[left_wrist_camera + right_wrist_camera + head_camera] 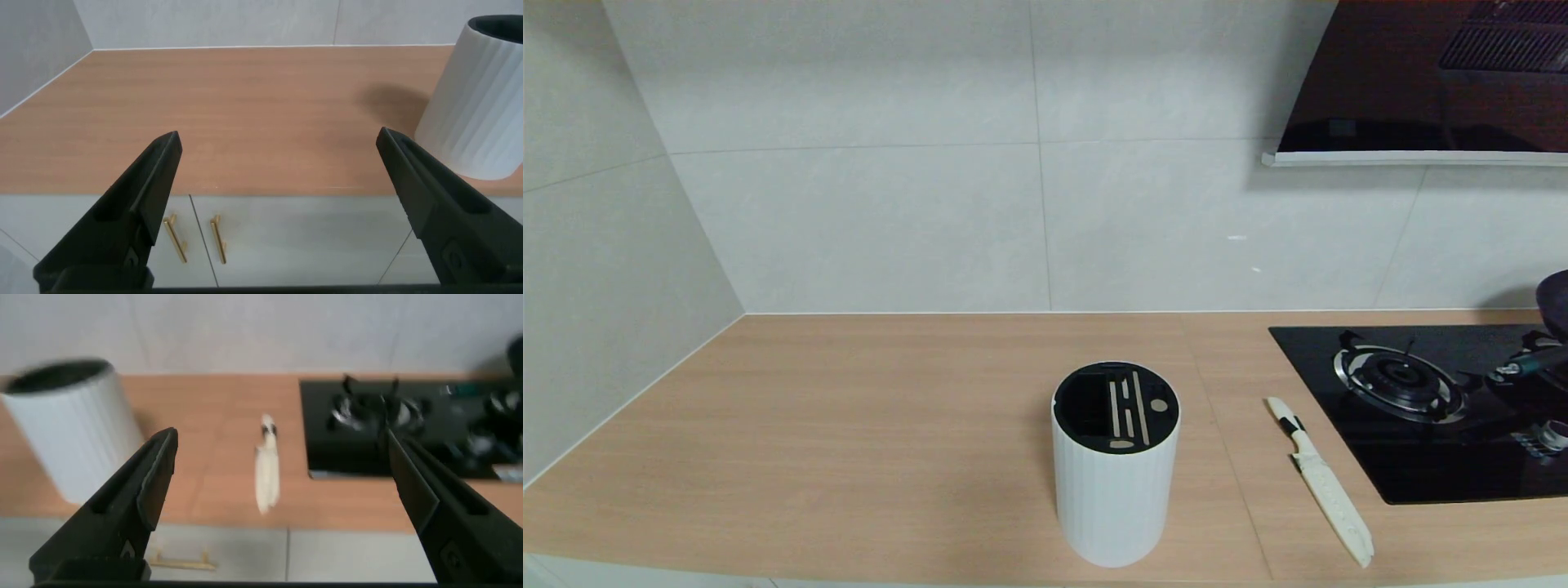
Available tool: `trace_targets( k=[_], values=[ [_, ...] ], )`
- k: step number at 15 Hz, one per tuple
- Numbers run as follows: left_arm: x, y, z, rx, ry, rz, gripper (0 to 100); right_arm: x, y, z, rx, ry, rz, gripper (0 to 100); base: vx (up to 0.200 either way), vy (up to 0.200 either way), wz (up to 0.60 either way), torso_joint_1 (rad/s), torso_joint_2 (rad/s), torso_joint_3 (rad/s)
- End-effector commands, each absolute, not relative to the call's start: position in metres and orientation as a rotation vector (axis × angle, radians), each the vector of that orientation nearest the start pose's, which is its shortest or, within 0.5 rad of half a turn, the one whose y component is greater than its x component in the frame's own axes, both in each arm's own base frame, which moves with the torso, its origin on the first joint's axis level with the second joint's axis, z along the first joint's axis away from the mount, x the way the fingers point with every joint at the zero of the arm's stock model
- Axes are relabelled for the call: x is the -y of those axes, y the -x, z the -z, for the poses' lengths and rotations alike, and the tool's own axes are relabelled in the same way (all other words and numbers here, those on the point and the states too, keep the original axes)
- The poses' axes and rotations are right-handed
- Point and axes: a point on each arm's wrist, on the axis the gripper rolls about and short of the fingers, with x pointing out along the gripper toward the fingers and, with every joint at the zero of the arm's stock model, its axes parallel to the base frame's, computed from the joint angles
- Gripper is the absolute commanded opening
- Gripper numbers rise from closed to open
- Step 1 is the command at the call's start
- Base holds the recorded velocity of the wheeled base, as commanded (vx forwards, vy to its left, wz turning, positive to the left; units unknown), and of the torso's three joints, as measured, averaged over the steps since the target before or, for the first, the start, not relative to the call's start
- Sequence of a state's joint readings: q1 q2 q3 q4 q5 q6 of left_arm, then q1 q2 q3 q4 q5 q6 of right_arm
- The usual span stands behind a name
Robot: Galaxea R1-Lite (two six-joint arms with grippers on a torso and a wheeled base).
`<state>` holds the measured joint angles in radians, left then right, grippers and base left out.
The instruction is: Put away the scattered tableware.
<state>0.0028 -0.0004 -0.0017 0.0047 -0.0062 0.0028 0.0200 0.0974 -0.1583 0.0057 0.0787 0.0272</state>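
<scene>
Knife (1321,483) lies on counter (890,425), blade tip toward front edge.

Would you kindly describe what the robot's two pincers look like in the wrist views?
The left pincer and the right pincer look alike: each has two matte black fingers, broad at the base and tapering to wedge tips.

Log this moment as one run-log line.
knife: flat on counter, between holder and stove | holder: upright, nothing protruding | left gripper: open, empty | right gripper: open, facing knife | step: knife not yet grasped
</scene>
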Motion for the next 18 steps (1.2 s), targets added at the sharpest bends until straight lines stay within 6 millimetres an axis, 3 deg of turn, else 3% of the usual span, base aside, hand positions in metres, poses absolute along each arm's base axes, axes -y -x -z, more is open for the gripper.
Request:
trace_targets(
  k=[1, 3, 4, 6, 8, 10, 14, 18],
  values=[
    [0.000, 0.023, -0.075, -0.003, -0.003, 0.003, 100, -0.004, -0.023, -0.169, -0.189, -0.041, -0.193, 100, 0.000, 0.000, 0.00, 0.000, 0.00, 0.000],
    [0.000, 0.023, -0.075, -0.003, -0.003, 0.003, 100, -0.007, -0.061, -0.188, -0.302, -0.045, -0.198, 100, 0.000, 0.000, 0.00, 0.000, 0.00, 0.000],
    [0.000, 0.023, -0.075, -0.003, -0.003, 0.003, 100, -0.007, -0.070, -0.190, -0.332, -0.046, -0.199, 100, 0.000, 0.000, 0.00, 0.000, 0.00, 0.000],
    [0.000, 0.023, -0.075, -0.003, -0.003, 0.003, 100, -0.010, -0.122, -0.189, -0.463, -0.036, -0.166, 100, 0.000, 0.000, 0.00, 0.000, 0.00, 0.000],
    [0.000, 0.023, -0.075, -0.003, -0.003, 0.003, 100, -0.014, -0.159, -0.186, -0.486, -0.039, -0.166, 100, 0.000, 0.000, 0.00, 0.000, 0.00, 0.000],
    [0.000, 0.023, -0.075, -0.003, -0.003, 0.003, 100, -0.016, -0.199, -0.171, -0.518, -0.031, -0.130, 100, 0.000, 0.000, 0.00, 0.000, 0.00, 0.000],
    [0.000, 0.023, -0.075, -0.003, -0.003, 0.003, 100, -0.022, -0.249, -0.135, -0.572, -0.002, -0.095, 100, 0.000, 0.000, 0.00, 0.000, 0.00, 0.000],
    [0.000, 0.023, -0.075, -0.003, -0.003, 0.003, 100, -0.026, -0.265, -0.094, -0.699, 0.008, -0.092, 100, 0.000, 0.000, 0.00, 0.000, 0.00, 0.000]
  ],
)
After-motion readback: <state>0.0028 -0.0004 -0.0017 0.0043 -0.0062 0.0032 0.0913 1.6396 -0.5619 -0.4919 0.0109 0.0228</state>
